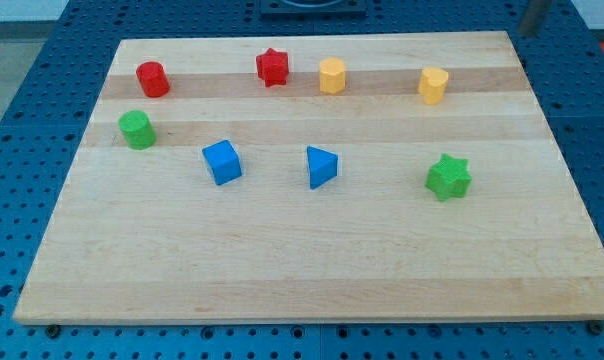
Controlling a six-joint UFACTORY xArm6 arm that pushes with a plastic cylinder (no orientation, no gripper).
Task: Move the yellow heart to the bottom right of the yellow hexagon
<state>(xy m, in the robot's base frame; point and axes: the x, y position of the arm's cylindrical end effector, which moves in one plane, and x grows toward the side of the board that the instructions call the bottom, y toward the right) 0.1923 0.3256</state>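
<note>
Tip visible at the view's top right, just past the table's corner, up and right of the yellow heart; can't tell its state. Yellow heart (434, 85) near table's top right corner, yellow hexagon (332, 75) by top edge mid, well apart w/ heart on its right

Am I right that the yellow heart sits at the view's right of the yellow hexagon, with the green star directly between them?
Not quite. The camera view shows the yellow heart at the view's right of the yellow hexagon, but nothing lies between them; the green star sits lower, toward the view's bottom, below the heart. My tip is in view at the top right.
</note>
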